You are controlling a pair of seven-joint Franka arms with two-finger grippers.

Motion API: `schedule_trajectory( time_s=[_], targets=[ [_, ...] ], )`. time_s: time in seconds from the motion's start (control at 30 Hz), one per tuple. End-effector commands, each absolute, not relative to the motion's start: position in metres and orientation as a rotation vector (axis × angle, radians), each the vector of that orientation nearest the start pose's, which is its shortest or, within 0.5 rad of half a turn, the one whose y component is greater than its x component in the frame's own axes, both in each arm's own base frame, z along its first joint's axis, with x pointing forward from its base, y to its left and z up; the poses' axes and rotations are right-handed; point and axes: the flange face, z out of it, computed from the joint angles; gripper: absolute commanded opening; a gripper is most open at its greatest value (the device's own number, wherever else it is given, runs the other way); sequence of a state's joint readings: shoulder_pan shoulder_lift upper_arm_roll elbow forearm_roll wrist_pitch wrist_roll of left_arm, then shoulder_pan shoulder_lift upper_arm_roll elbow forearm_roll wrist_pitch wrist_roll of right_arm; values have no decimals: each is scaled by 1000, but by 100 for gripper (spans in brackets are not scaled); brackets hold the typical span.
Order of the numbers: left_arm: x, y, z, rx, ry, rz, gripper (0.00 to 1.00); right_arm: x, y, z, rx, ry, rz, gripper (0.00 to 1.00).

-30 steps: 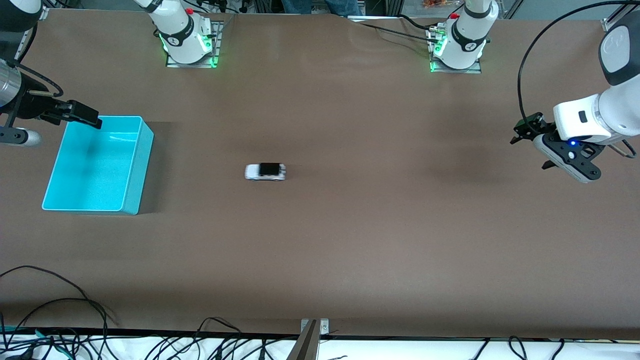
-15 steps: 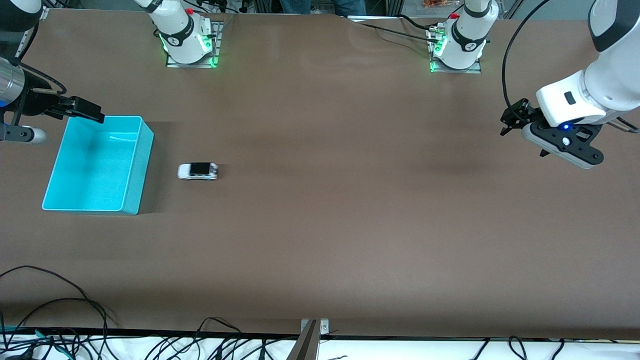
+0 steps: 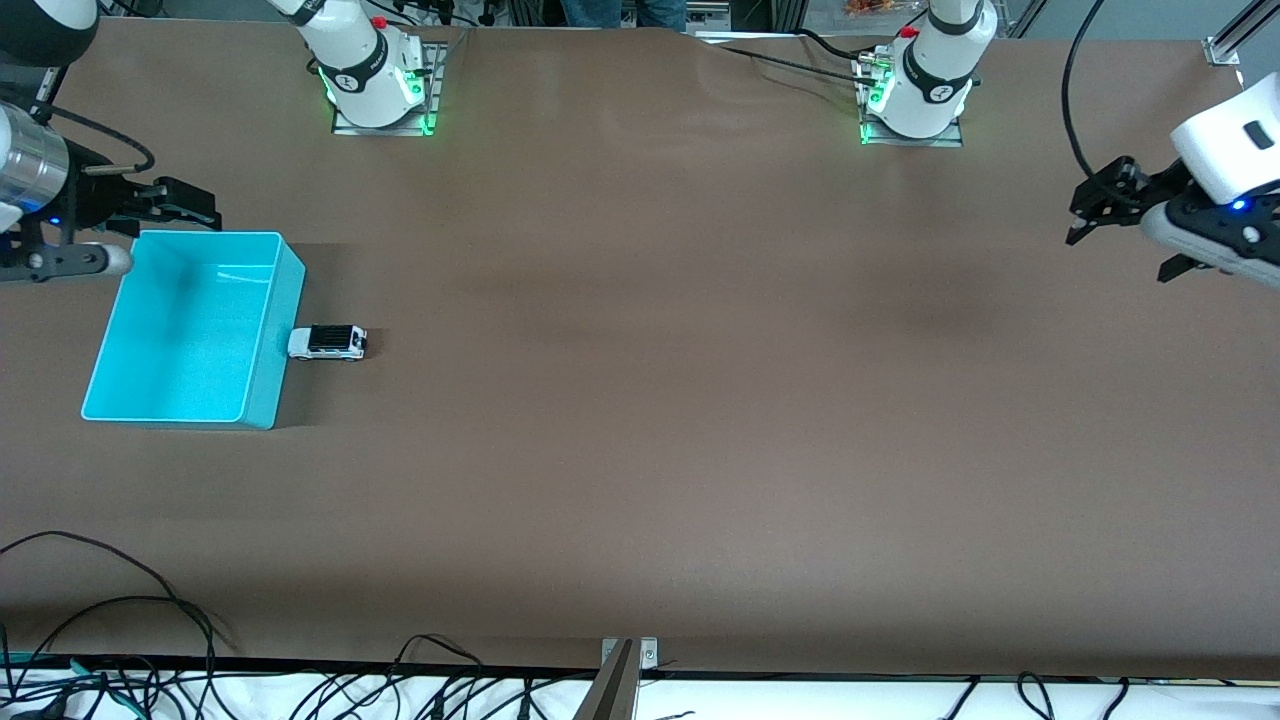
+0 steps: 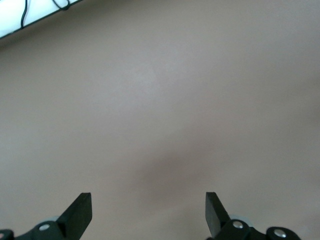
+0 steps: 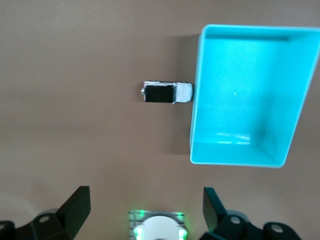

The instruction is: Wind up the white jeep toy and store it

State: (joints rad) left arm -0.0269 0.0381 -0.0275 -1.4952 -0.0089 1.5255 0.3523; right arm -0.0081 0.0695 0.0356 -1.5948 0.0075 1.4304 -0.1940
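Note:
The white jeep toy (image 3: 327, 342) stands on the brown table with its nose against the outer wall of the turquoise bin (image 3: 270, 330), on the side toward the left arm's end. It also shows in the right wrist view (image 5: 166, 92), touching the bin (image 5: 195, 120). My right gripper (image 3: 185, 205) is open and empty, up in the air over the bin's edge nearest the robots' bases. My left gripper (image 3: 1095, 205) is open and empty, high over bare table at the left arm's end. The left wrist view shows only bare table between its fingertips (image 4: 80, 212).
The right arm's base (image 3: 375, 75) and the left arm's base (image 3: 915, 85) stand along the table edge by the robots. Loose black cables (image 3: 110, 640) lie at the table edge nearest the front camera.
The jeep has rolled across the table from the middle toward the right arm's end and stopped against the bin. The left gripper rose and drew back toward its end. The right gripper shifted slightly.

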Motion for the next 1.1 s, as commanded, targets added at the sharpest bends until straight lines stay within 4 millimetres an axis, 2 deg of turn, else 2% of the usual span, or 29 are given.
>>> schedule_trajectory(
  time_s=[0.0, 0.23, 0.47, 0.6, 0.87, 1.07],
  targets=[
    [550, -35, 628, -3083, 513, 39, 100, 564, 14, 547, -2946, -735, 362, 100],
    [549, -33, 617, -3049, 492, 15, 100, 568, 14, 515, -2834, -992, 379, 100],
    [546, -31, 610, -3059, 480, 20, 100, 565, 14, 465, -2717, -1226, 367, 100],
    [543, -31, 612, -3061, 487, 27, 100, 561, 14, 434, -2659, -1342, 334, 100],
    [536, -51, 623, -3057, 527, 47, 100, 549, 13, 375, -2565, -1532, 273, 100],
    [536, -51, 620, -3060, 528, 61, 100, 540, 13, 334, -2507, -1658, 217, 100]
  ],
)
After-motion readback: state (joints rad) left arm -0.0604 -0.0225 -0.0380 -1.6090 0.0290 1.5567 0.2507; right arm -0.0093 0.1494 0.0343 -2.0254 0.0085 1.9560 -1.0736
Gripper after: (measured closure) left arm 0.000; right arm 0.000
